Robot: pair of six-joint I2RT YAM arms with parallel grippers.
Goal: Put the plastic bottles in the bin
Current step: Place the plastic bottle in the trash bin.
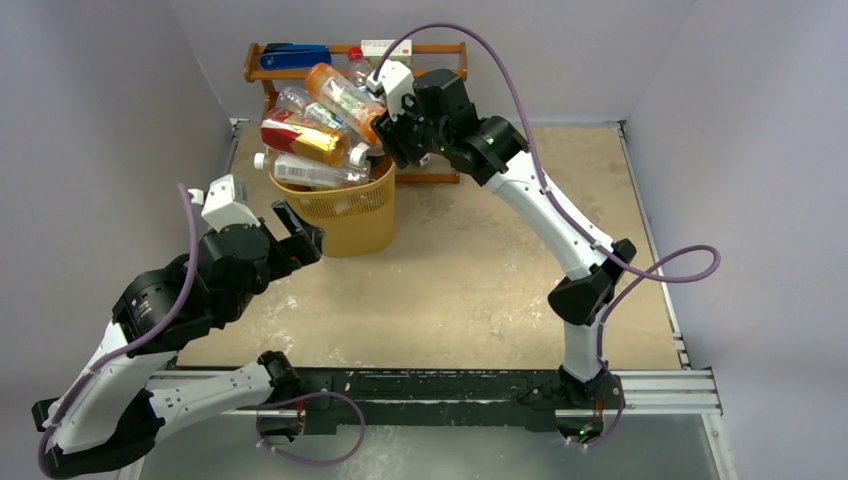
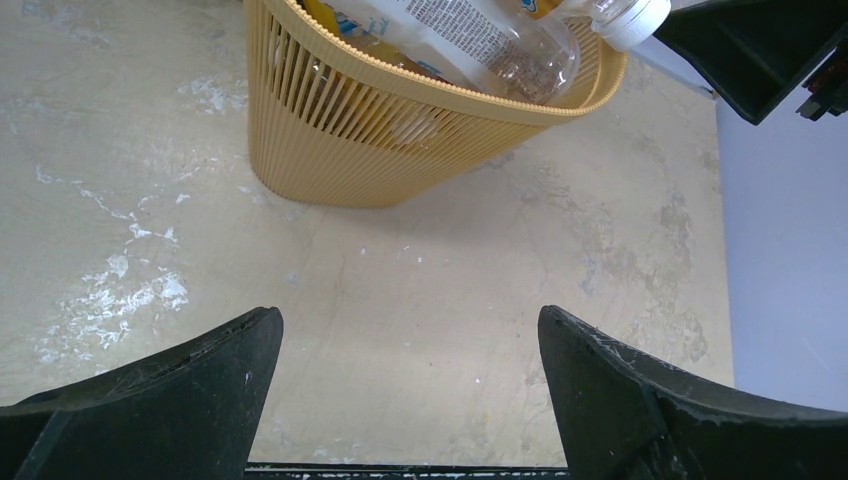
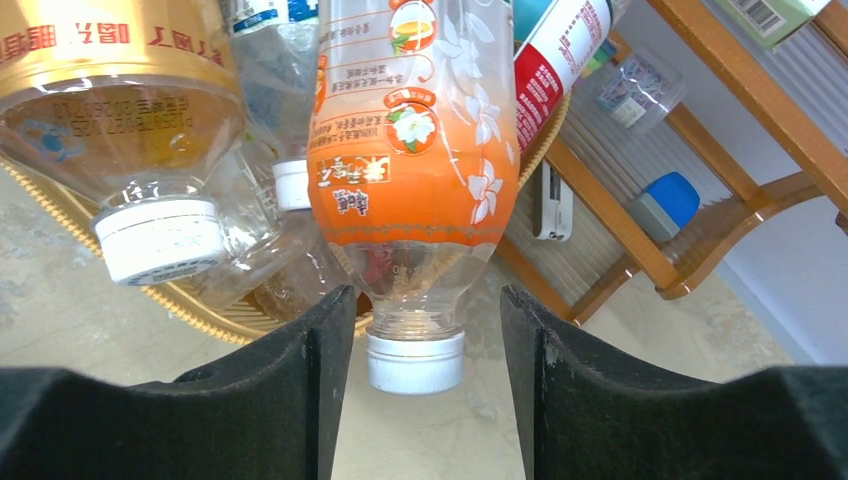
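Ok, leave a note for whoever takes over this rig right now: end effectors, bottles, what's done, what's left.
Left end effector: open, empty, above the table beside the bin.
Right end effector: jaws flank the neck of the orange bottle, gaps beside its cap; grip unconfirmed.
Bottles: a heap overfills the bin, several above the rim; the orange bottle lies on top, cap past the rim.
Done: most bottles are in.
Left: settle the orange bottle; check the red-capped bottle by the shelf rack.
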